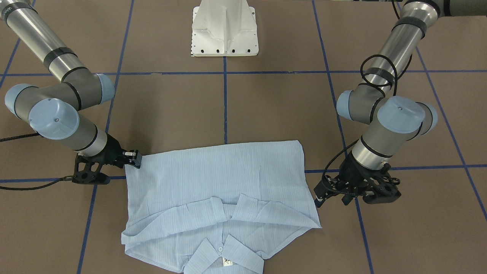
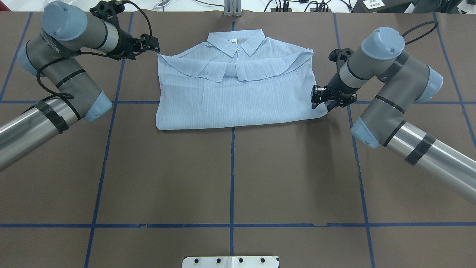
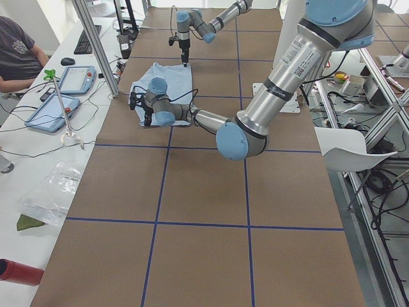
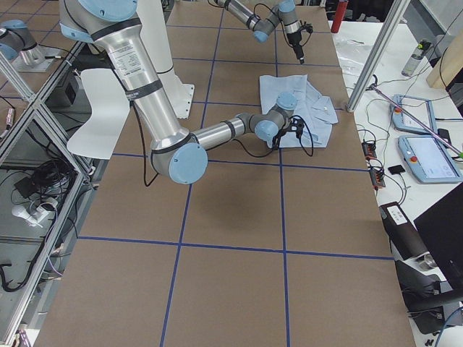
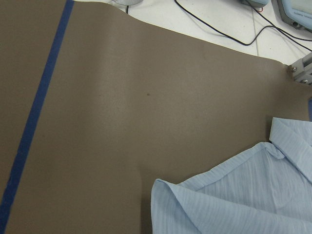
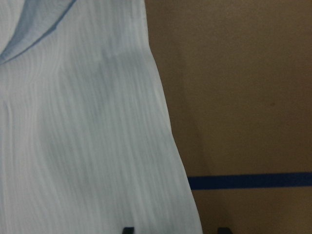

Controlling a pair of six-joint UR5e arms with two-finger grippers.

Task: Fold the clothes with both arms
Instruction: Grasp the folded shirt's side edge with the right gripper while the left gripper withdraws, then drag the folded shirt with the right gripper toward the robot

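The light-blue shirt point(image 2: 238, 100) lies folded flat at the table's far side, collar point(image 2: 238, 41) up and pointing away from the robot. In the front view, the shirt point(image 1: 220, 179) spreads between both arms. My left gripper point(image 2: 151, 44) hovers just off the shirt's far left shoulder corner, apart from the cloth, and looks open and empty; in the front view the left gripper point(image 1: 318, 196) is on the right. My right gripper point(image 2: 319, 98) sits at the shirt's right edge, open. Its two fingertips point(image 6: 127, 229) straddle the shirt's edge point(image 6: 161, 112).
The brown table carries a blue tape grid point(image 2: 232, 178). The white pedestal base point(image 1: 224, 30) stands at the robot's side. Cables and a frame post point(image 2: 232, 7) line the far edge. A person point(image 3: 19, 51) sits by tablets point(image 3: 77, 80) beyond it.
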